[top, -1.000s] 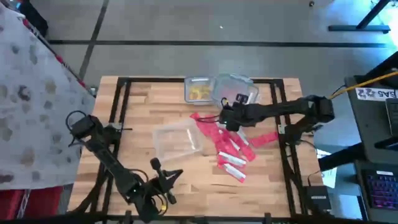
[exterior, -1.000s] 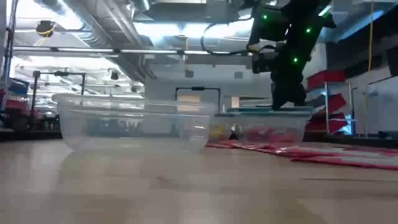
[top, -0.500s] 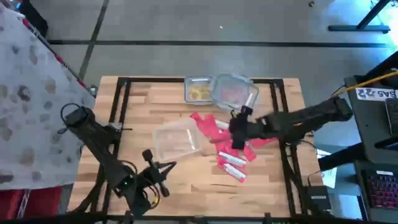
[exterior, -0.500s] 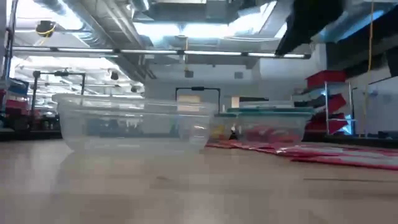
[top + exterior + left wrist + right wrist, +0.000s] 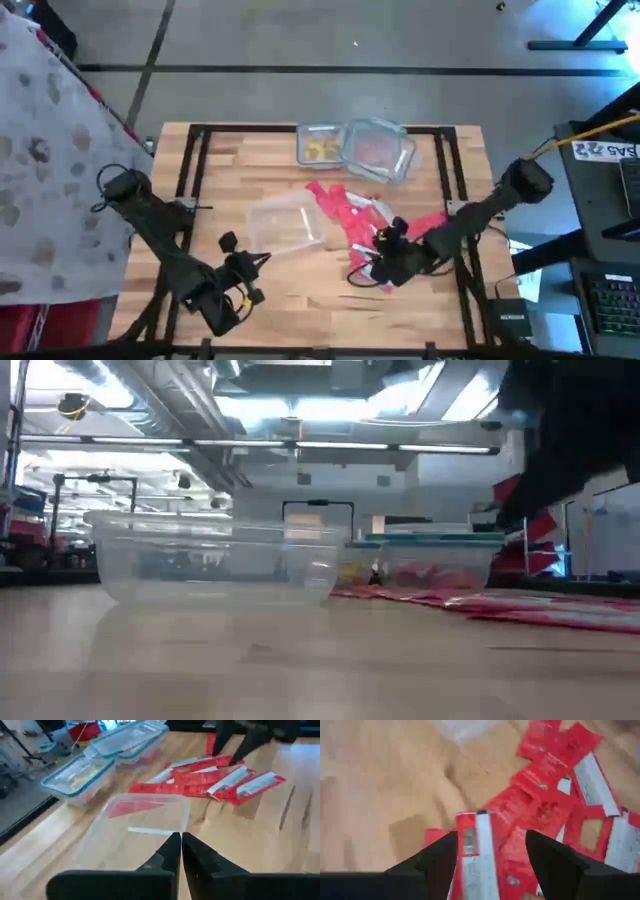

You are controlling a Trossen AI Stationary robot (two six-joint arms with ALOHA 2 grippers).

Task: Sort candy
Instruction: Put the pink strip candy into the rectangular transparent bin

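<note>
While the right claw (image 5: 372, 268) hung low over the near end of the candy spread with its fingers (image 5: 440, 862) spread wide and nothing between them, the left claw (image 5: 243, 272) waited at about seven o'clock on the table (image 5: 220, 160), pinched fully shut and empty. Three clear tubs stood on the table: one open tub (image 5: 285, 224) near the centre, and two lidded ones at twelve o'clock, the yellow-candy tub (image 5: 318, 146) touching the red-candy tub (image 5: 378, 149). Loose red candy packets (image 5: 350, 215), roughly ten though overlap prevented an exact count, lay flat just at three o'clock of the open tub, running from centre toward five o'clock. Each was a flat red rectangle, several with a white strip along the length. Their long axes were mixed; many pointed diagonally from ten toward four o'clock, and one packet (image 5: 472, 855) lay lengthwise straight between the right claw's fingers on the wood below.
</note>
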